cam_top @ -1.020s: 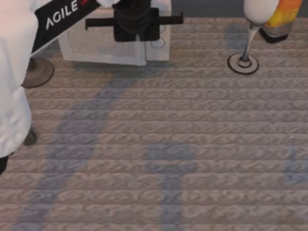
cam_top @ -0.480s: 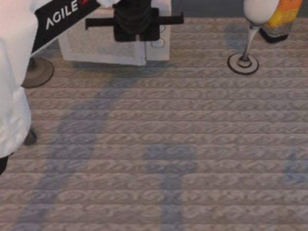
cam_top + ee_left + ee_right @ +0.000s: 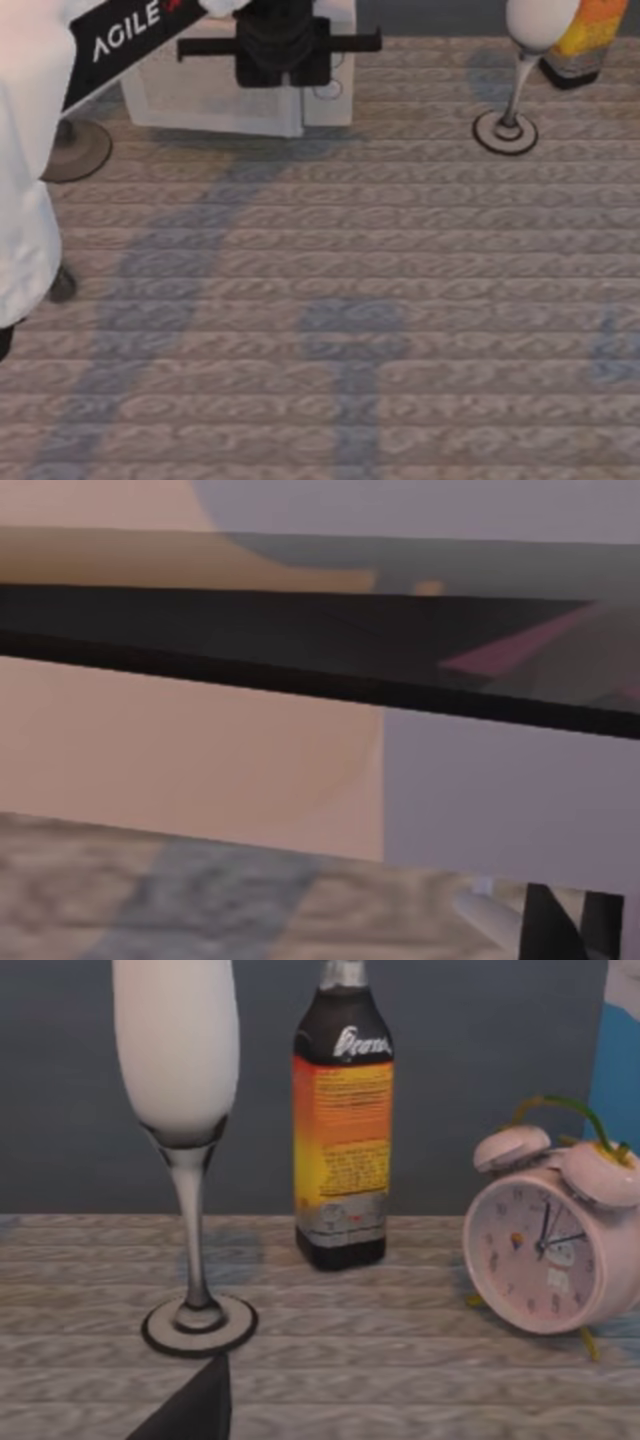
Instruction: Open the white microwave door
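Left gripper (image 3: pixel 283 45) over white microwave (image 3: pixel 200 100)

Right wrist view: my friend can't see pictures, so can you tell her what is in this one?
A tall stemmed glass filled with something white stands on a pale woven tabletop. Beside it is a dark bottle with an orange and yellow label. A pink alarm clock with two bells on top stands past the bottle, all before a dark grey wall.
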{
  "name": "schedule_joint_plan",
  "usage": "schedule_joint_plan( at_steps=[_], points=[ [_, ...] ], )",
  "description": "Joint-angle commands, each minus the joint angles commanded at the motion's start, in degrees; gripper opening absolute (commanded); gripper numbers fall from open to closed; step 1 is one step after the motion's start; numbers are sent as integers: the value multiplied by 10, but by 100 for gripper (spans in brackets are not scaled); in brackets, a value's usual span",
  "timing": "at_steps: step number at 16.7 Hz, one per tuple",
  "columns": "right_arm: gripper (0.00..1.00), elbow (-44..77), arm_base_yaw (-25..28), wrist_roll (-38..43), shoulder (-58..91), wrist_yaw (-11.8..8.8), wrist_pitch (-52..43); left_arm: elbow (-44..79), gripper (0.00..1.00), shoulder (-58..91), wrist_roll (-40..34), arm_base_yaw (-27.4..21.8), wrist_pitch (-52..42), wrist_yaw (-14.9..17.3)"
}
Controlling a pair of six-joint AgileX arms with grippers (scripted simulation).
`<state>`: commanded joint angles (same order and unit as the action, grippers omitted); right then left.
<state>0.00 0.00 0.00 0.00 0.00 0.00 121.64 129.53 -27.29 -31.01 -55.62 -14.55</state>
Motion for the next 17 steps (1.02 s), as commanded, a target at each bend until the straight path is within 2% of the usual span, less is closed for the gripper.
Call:
schedule_joint_plan(
  at_steps=[7,17],
  points=[
    [100,0,0,0,0,0,0,-91,0,-59,51,8,47,21],
    [100,0,0,0,0,0,0,-92,0,-59,52,8,47,21]
  ],
)
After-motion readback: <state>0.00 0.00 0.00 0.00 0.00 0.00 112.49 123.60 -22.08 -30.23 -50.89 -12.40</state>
